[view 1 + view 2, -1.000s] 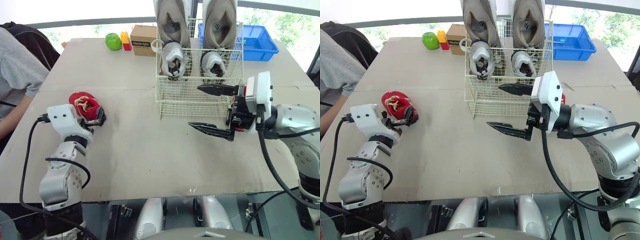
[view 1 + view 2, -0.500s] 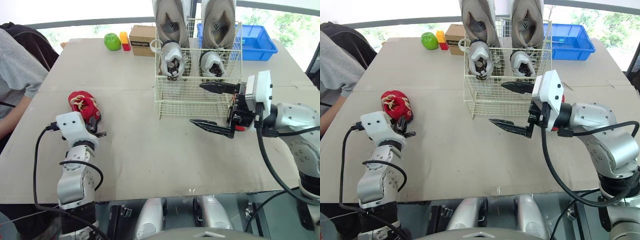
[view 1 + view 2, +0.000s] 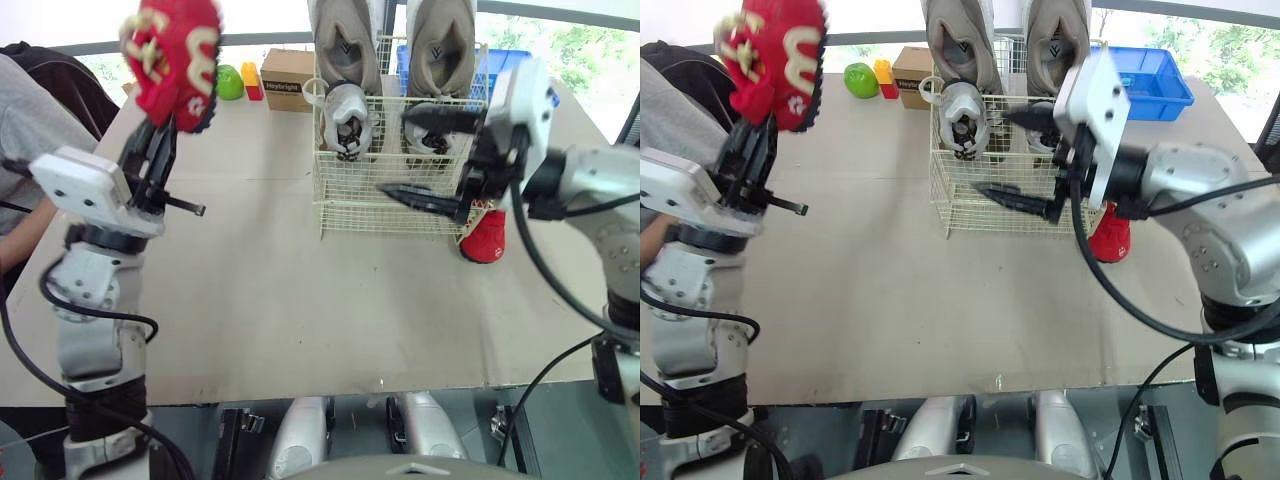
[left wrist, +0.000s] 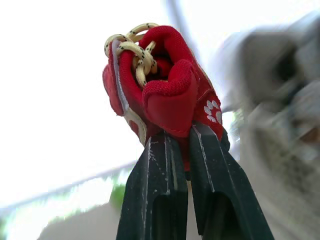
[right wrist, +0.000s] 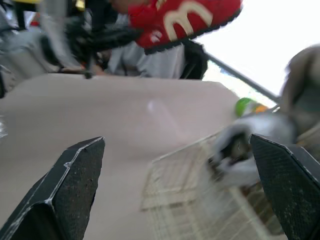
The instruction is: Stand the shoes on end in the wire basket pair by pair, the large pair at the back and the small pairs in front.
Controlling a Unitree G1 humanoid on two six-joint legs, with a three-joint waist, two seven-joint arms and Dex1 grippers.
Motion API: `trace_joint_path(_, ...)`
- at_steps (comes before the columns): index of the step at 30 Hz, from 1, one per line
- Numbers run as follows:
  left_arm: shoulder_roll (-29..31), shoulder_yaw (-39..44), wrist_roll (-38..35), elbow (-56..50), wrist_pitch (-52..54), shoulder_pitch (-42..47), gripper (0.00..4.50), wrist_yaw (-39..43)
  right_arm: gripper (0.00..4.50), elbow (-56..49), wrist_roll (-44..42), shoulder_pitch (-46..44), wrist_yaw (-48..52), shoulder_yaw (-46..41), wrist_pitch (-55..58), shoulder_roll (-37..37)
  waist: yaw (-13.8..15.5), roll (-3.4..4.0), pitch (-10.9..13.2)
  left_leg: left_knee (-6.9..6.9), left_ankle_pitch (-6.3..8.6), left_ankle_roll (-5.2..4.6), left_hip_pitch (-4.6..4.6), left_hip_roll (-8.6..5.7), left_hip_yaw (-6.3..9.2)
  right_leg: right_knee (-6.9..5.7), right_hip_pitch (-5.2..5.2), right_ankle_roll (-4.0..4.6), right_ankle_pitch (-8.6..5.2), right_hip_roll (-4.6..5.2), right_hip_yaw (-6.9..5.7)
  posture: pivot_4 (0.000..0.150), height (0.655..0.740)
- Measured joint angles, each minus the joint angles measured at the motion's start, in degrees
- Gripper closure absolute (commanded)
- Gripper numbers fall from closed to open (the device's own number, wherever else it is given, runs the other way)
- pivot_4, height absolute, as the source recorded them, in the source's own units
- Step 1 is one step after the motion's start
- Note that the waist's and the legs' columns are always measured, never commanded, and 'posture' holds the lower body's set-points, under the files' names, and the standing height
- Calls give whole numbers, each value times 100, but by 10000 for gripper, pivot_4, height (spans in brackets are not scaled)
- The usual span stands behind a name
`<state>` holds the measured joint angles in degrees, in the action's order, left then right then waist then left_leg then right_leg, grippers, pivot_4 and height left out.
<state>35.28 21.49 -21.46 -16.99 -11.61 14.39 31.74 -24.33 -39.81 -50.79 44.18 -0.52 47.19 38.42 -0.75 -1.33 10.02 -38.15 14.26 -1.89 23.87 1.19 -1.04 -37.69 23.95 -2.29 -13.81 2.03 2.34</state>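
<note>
Shoes first: your left hand (image 4: pixel 179 135) is clamped on one red shoe (image 3: pixel 172 55). It holds the shoe high over the left side of the counter (image 3: pixel 280 300), well apart from the basket (image 3: pixel 390 215). Your right hand (image 3: pixel 395 150) is up in front of the basket, with its fingers wide apart and nothing between them. The other red shoe (image 3: pixel 487 235) stands on the counter, just beside the basket's right side. Two big shoes (image 3: pixel 345 40) stand on end at the back of the basket. Two grey shoes (image 3: pixel 347 115) stand in front of them.
</note>
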Motion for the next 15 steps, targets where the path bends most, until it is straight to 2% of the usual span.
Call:
trace_joint_path(2,525,-339,-33,524,-754,435,44862,1173,0,754,-4,-1036,227,13,157,202,-6,16,13,0,0,-1,5,-2,-9,-8,13,2,-1,-1,1,1500,7400)
trace_joint_path(4,645,-478,-70,716,-1112,634,44862,1689,0,1035,33,-1520,314,-24,156,267,-4,16,9,9,0,-1,2,-1,-9,-4,15,2,-2,-2,-1,1500,7400)
trace_joint_path(6,754,-839,-150,1266,-1738,1112,44862,2566,0,1628,196,-2179,608,192,166,337,-7,15,9,14,0,-1,7,3,-9,-2,22,-13,7,-12,-2,1500,7400)
trace_joint_path(10,762,-1430,-291,2117,-2789,1838,44862,3898,0,2310,720,-2606,1518,1011,54,577,-12,18,11,7,1,-4,17,2,-17,-3,28,-22,10,-26,1,1500,7400)
trace_joint_path(14,667,-1732,-424,2736,-3695,2489,44862,4715,0,2885,1347,-2780,2329,1815,-164,683,-21,21,12,-22,2,-7,72,3,-20,-26,80,-26,12,-54,6,1500,7400)
trace_joint_path(15,598,-1781,-465,2887,-3906,2583,45000,4885,5704,3025,1456,-2803,2566,1960,-169,699,-20,21,12,-27,2,-7,88,3,-20,-28,94,-27,13,-56,7,1500,7400)
